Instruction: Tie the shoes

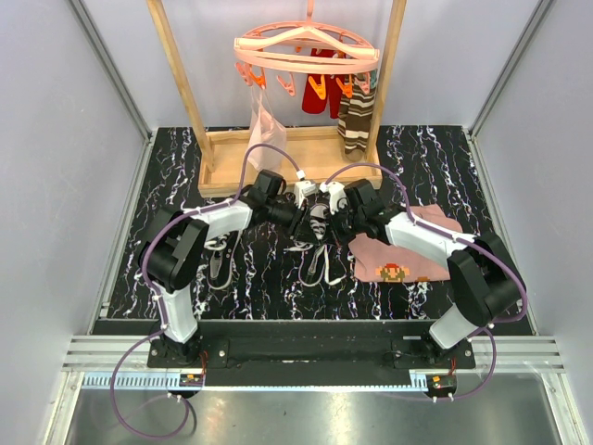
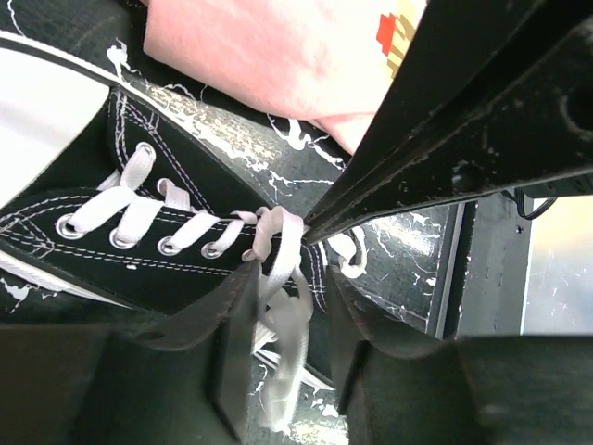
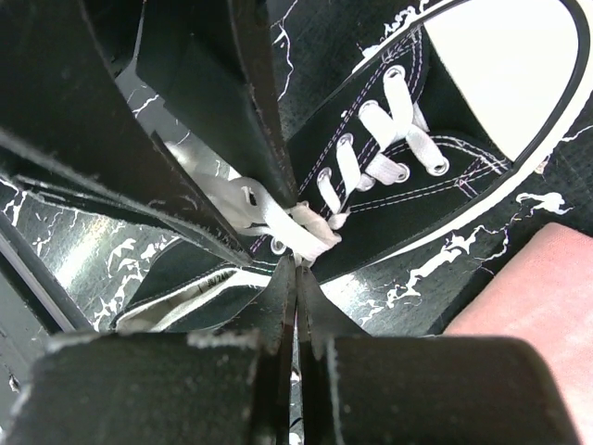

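One black sneaker [image 1: 319,228] with a white toe cap lies mid-table between my two grippers, its long white laces spilling toward the near side. The other sneaker [image 1: 222,256] lies to its left. My left gripper [image 2: 289,320] is open at the top eyelets of the sneaker [image 2: 93,269], and a strand of white lace [image 2: 283,278] hangs loose between its jaws. My right gripper [image 3: 296,267] is shut, pinching the white lace [image 3: 278,222] at the sneaker's [image 3: 445,185] top eyelets. Both grippers meet tip to tip in the top view, left [image 1: 295,215] and right [image 1: 332,221].
A pink cloth [image 1: 398,261] with a pixel figure lies right of the middle sneaker, under my right arm. A wooden rack [image 1: 269,159] stands at the back, with a pink hanger [image 1: 306,51] holding striped socks [image 1: 356,116] and other items.
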Motion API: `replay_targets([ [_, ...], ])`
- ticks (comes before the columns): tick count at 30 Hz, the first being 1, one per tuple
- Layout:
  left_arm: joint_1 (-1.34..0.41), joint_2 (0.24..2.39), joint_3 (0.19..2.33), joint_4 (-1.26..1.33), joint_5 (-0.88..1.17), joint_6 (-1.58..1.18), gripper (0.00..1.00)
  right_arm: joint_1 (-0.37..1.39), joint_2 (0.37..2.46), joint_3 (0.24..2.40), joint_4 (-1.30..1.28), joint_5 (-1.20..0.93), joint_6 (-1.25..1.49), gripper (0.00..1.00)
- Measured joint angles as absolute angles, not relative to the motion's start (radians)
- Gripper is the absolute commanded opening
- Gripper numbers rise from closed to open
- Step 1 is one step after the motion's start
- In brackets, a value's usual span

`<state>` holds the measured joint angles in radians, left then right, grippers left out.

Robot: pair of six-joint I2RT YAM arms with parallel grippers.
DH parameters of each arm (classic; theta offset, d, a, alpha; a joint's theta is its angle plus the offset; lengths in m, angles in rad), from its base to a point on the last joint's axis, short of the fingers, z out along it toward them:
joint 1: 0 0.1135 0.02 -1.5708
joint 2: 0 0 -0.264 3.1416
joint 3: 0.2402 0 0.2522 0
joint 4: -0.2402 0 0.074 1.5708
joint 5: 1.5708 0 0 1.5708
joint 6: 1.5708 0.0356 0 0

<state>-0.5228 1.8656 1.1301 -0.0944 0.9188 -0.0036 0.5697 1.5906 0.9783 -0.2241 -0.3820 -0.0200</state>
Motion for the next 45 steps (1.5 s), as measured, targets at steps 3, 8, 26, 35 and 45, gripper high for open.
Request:
replay_targets([
  [3,-0.523,1.866,1.124,-0.073,0.924,-0.018,0.17,0.57,1.591,0.976,-0.222,-0.382,-0.021,0.0],
  [8,-0.523,1.865,1.11,-0.046,0.923,-0.024,0.06,0.57,1.591,0.976,-0.221,-0.383,-0.022,0.0],
  [26,-0.542,1.742,1.035,0.036,0.825,0.124,0.0,0.439,1.572,1.027,-0.285,-0.548,0.022,0.46],
  [35,-0.588,1.737,1.035,-0.035,0.731,0.303,0.01,0.39,1.592,1.063,-0.318,-0.671,0.022,0.47],
  [45,-0.627,1.668,1.035,-0.075,0.622,0.539,0.01,0.39,1.726,1.171,-0.321,-0.727,0.017,0.41],
])
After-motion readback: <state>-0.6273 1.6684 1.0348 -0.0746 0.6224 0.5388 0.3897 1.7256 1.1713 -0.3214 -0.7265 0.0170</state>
